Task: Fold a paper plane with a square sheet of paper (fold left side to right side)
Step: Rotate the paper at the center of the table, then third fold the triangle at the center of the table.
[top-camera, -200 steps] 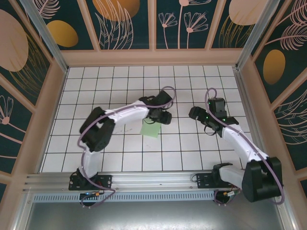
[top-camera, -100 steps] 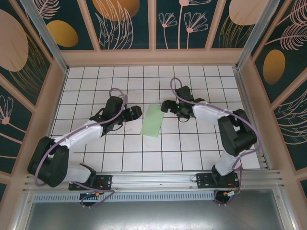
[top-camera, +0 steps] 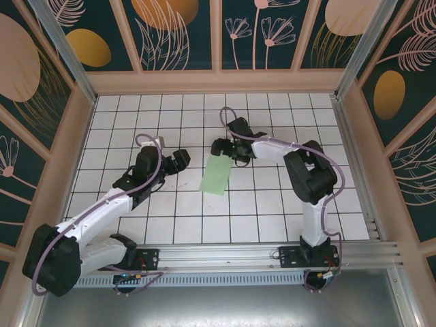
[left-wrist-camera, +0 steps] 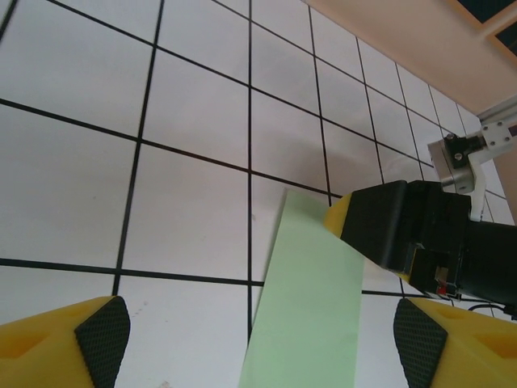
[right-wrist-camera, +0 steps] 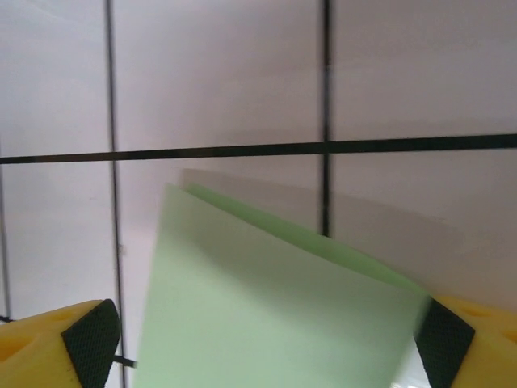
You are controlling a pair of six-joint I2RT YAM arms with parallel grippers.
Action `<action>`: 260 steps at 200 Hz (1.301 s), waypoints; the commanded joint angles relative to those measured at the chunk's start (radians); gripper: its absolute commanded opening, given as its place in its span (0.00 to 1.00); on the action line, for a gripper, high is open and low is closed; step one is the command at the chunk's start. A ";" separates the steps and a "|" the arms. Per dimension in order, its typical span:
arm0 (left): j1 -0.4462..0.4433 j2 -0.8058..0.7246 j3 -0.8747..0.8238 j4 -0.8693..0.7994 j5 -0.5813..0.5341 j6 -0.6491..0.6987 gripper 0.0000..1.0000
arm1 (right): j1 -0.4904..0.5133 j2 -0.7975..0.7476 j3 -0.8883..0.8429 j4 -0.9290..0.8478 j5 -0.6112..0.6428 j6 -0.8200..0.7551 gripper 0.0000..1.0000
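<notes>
On the white, black-gridded tabletop [top-camera: 272, 204], walled by teal floral panels [top-camera: 184, 34], the square sheet of paper [top-camera: 216, 176] is seen folded into a strip near the centre. The left gripper [top-camera: 182, 161] is spread wide at its 9 o'clock, apart from it. The right gripper [top-camera: 219, 150] is spread, unclenched, across its 12 o'clock end.

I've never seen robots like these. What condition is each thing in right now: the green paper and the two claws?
green paper: folded over into a narrow strip, lying on the tiled table.
left claw: open, off to one side of the paper, not touching it.
right claw: open, at the paper's far end, with that end between its spread fingers.
</notes>
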 commanded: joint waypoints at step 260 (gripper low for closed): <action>0.007 0.314 -0.046 0.244 0.402 -0.056 0.78 | -0.026 0.031 -0.042 0.080 -0.151 -0.143 0.30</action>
